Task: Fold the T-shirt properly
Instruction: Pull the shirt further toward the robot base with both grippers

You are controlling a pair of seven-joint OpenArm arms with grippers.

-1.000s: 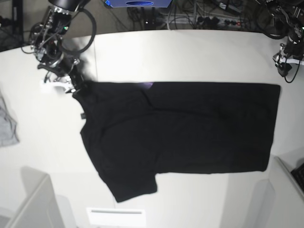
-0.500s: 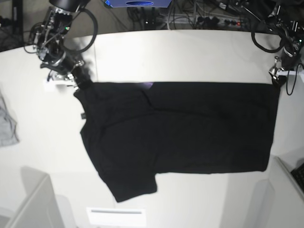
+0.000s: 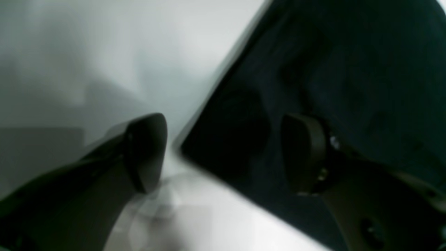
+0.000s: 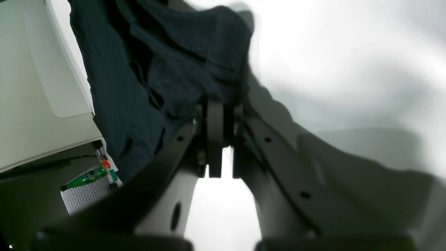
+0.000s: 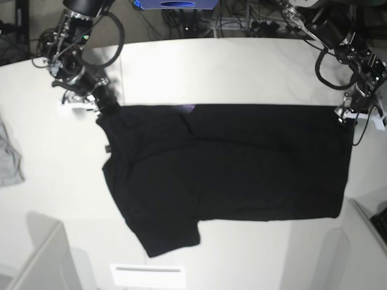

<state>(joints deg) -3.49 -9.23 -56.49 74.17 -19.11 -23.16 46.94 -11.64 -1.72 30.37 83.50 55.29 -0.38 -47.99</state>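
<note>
The black T-shirt lies spread flat on the white table, plain side up, with a small purple patch showing at its top edge. My right gripper is at the shirt's top left corner. In the right wrist view its fingers are shut on a bunched fold of the T-shirt. My left gripper is at the shirt's top right corner. The left wrist view shows this gripper open, with the corner of the T-shirt lying between its two fingers.
A small grey cloth lies at the table's left edge. White boxes stand at the front left and front right, with a white label between them. Cables run behind the table. A green bottle lies off the table.
My left arm has swung in from the far right down to the shirt's top right corner. My right gripper has shut on the top left corner.
</note>
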